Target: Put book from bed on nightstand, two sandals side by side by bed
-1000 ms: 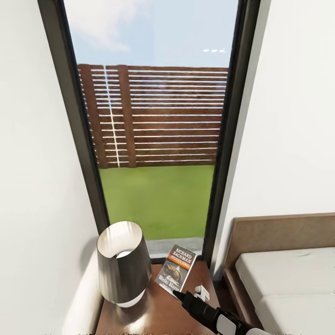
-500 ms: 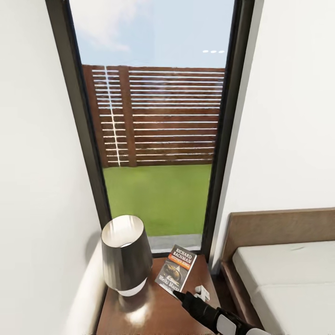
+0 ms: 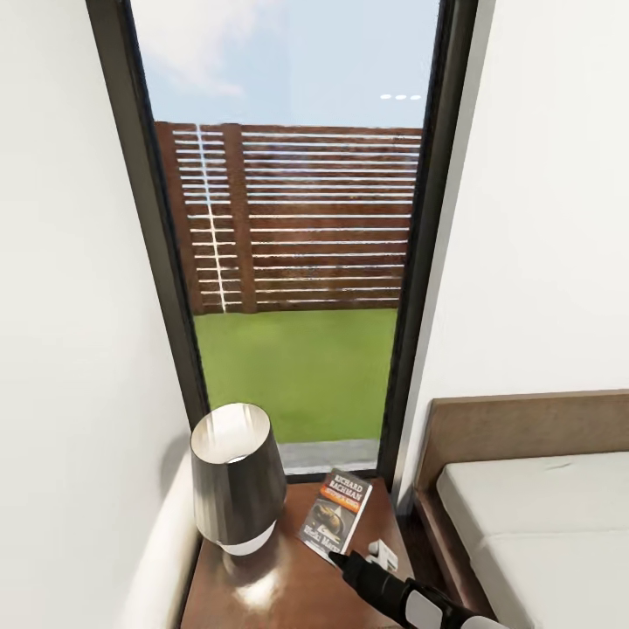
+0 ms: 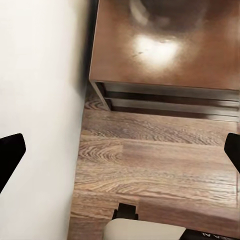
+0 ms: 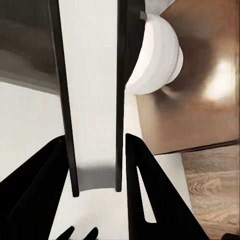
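Book: the book (image 3: 335, 515) stands tilted above the nightstand top, its lower edge caught in the right hand (image 3: 339, 557); the cover with orange and white lettering faces the head camera.
Right hand: pinching the book; in the right wrist view the pale page edge of the book (image 5: 91, 100) with its dark covers runs up between the two black fingers (image 5: 145, 195), which press against it on either side.
Right arm: it comes in from below the hand in the head view, black at the wrist with a white segment behind it, the hand pointing up and away toward the window (image 3: 288, 218).
Surface: the nightstand (image 3: 279, 594), dark brown and glossy, lies under the hand; a lamp (image 3: 236, 476) with a dark shade and white base stands on it to the left of the hand, just beside the book, and a small white object (image 3: 382, 550) lies on it just right of the hand.
Left hand: the left hand (image 4: 120, 150) is spread wide, its black fingertips (image 4: 9, 155) at opposite edges of the left wrist view, with nothing between them; beyond it are the front edge of the nightstand (image 4: 165, 60) and the wood-plank floor (image 4: 150, 160).
Bed: the bed (image 3: 542, 533) with pale mattress and brown headboard lies to the right of the right hand.
Room: white walls flank the tall dark-framed window, beyond which are green lawn and a slatted brown fence.
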Motion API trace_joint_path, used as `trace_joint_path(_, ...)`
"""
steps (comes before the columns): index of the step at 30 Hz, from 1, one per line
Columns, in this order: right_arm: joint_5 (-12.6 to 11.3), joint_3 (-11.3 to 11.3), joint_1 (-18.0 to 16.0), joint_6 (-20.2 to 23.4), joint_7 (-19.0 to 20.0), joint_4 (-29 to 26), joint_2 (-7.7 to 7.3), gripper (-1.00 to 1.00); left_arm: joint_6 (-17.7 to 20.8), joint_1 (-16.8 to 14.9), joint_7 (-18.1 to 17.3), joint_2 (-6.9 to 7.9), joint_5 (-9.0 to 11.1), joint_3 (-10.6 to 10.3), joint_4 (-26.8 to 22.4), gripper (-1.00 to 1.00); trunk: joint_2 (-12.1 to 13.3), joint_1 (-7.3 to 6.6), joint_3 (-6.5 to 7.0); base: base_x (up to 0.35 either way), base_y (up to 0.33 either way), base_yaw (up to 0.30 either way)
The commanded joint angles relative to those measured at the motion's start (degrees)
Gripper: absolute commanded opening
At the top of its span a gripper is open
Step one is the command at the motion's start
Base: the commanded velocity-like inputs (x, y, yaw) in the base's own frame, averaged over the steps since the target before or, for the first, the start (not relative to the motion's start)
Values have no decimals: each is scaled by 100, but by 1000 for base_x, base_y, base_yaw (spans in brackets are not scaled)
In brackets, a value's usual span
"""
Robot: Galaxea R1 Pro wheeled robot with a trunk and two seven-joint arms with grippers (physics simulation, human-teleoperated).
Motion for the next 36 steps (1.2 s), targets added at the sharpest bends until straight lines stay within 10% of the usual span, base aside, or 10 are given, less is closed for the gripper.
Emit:
trace_joint_path(1, 8, -53, -6, 52, -56, -5, 5, -100, -11, -4, 30, 3, 27, -49, -4, 100, -11, 3, -12, -2, 0, 0)
trace_joint_path(36, -351, -56, -256, 419, -927, 11, 8, -100, 15, -5, 9, 3, 38, -49, 1, 100, -11, 3, -12, 0, 0, 0)
